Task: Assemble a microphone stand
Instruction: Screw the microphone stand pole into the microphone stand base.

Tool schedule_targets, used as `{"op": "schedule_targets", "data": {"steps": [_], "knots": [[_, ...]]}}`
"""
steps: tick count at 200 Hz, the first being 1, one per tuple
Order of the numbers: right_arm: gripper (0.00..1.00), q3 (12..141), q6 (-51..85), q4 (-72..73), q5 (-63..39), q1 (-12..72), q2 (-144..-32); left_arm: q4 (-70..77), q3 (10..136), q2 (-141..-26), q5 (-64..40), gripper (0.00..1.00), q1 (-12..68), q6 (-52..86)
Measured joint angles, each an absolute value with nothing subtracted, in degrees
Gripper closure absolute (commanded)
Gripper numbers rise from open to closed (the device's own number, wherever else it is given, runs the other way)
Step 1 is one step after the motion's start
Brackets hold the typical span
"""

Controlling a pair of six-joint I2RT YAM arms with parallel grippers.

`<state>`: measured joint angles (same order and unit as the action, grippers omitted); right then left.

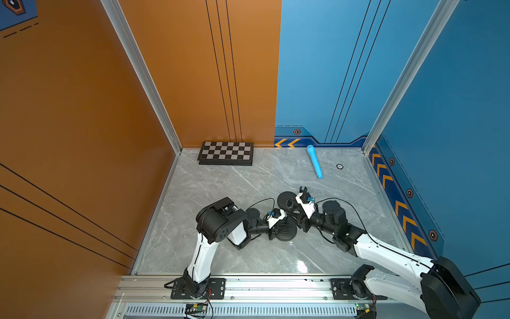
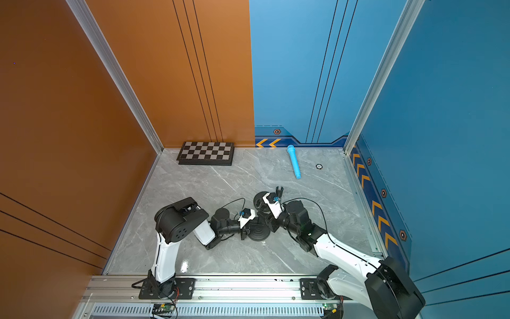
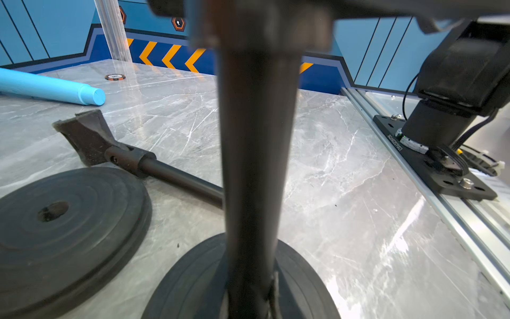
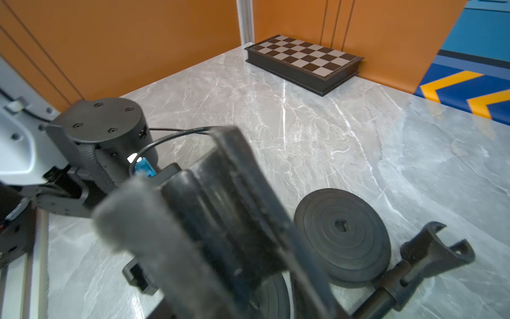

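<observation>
1. Two orange walls (image 1: 82,110) close in the left side and half of the back of the booth. Two blue walls (image 1: 455,110) close in the rest, with a band of orange chevrons along their foot.
2. One grey marble bench (image 1: 220,187) fills the floor of the booth and shines under the light. A silver rail (image 1: 276,287) runs along its near edge.
3. Both arms are bolted to that rail, the left arm (image 1: 204,256) and the right arm (image 1: 386,256). They bend inward and meet near the middle of the bench.
4. A folded chessboard (image 1: 225,153) lies flat against the back orange wall.
5. A round black stand base (image 3: 303,276) sits in the middle of the bench, with an upright pole (image 3: 256,138) rising from its centre. The left pincer (image 1: 274,229) is clamped narrow around this pole.
6. A second base (image 3: 69,221) lies flat just behind it, its centre hole empty.
7. The right pincer (image 1: 292,207) hangs over the second base. Its fingers are blurred, so I cannot tell whether they stand wide or narrow.
8. A blue microphone (image 1: 314,161) lies on its side near the back blue wall, well apart from both bases.
9. A loose pole (image 3: 165,171) lies flat beside the second base. Its forked clip (image 1: 303,190) points towards the microphone.
10. A small round token (image 1: 339,166) rests near the microphone.
</observation>
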<state>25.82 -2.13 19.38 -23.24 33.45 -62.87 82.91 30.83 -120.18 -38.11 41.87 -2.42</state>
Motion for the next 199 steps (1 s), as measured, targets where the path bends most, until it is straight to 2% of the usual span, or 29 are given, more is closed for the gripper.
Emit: {"op": "schedule_targets", "data": {"steps": [19,33,48,67,90,117,155,180,199], "knots": [[0.46,28.0,-4.5,17.6,-31.2,30.3,-65.0,82.9,30.8,-120.2,-38.3,1.00,41.9,-3.3],[0.50,30.6,-5.9,16.4,-35.3,29.6,-67.9,82.9,30.8,-120.2,-38.7,1.00,41.9,-3.7],[0.69,32.8,-7.7,15.6,-38.9,29.6,-70.4,82.9,30.8,-120.2,-38.9,1.00,41.9,-3.5],[0.85,33.6,-8.6,14.3,-40.5,29.7,-71.4,82.9,30.8,-120.4,-38.8,1.00,41.6,-2.3],[1.00,33.6,-9.0,14.5,-37.8,30.9,-71.1,83.2,30.6,-120.4,-38.6,0.88,41.4,-1.5],[1.00,30.0,-4.3,19.0,-26.2,35.7,-68.2,83.6,30.4,-120.4,-38.1,0.79,41.1,-1.4],[1.00,24.6,4.6,28.8,4.5,49.4,-66.5,83.8,30.4,-120.4,-36.9,0.71,41.1,0.4],[1.00,24.8,9.4,33.0,17.5,54.3,-70.2,83.8,30.5,-120.3,-36.1,0.72,41.3,2.0],[1.00,25.3,11.5,34.2,21.5,55.5,-71.8,83.7,30.6,-120.3,-35.1,0.87,41.4,2.6]]}}
